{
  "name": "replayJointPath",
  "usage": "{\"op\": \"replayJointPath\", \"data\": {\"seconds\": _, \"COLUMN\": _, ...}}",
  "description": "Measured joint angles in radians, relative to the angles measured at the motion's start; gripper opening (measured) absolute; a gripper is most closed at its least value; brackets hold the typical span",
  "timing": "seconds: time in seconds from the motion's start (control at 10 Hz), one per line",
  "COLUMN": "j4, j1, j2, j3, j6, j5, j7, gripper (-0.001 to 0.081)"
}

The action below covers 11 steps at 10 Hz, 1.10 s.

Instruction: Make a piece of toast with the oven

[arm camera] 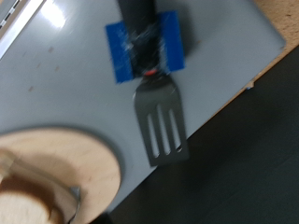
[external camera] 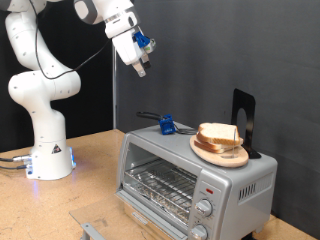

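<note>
The wooden bench [external camera: 95,160] carries the white arm's base at the exterior view's left and the oven [external camera: 195,180] at the lower right, a silver box with its glass door folded down open, a wire rack inside and round knobs on its front. On the flat top of the oven, toward the exterior view's right, sits a round wooden plate [external camera: 218,153], and the piece of toast [external camera: 218,134] lies on it, stacked with other pale slices. Just beside the plate, toward the exterior view's left, a spatula [arm camera: 159,117] with a slotted metal blade and blue tape on its dark handle lies on the oven top. The pincer [external camera: 141,70] hangs high in the air, well apart from the oven and up and to the exterior view's left of the bread; nothing is between its fingers, and they stand apart. The wrist view looks down on the spatula, with the plate edge and a corner of bread [arm camera: 28,201] in one corner, so I judge the tool is the nearest target. To do this well, the pincer should descend straight over the taped handle, centred, so the blade does not push the plate.
</note>
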Motion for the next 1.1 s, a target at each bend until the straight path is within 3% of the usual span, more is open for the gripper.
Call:
{"op": "replayJointPath", "data": {"seconds": 0.3, "j4": -0.007, "j1": -0.003, "j2": -0.001, "j3": 0.003, "j6": 0.006, "j5": -0.001, "j7": 0.002, "gripper": 0.0809}}
{"op": "replayJointPath", "data": {"seconds": 1.1, "j4": -0.087, "j1": 0.006, "j2": 0.151, "j3": 0.135, "j6": 0.260, "j5": -0.001, "j7": -0.027, "gripper": 0.0809}}
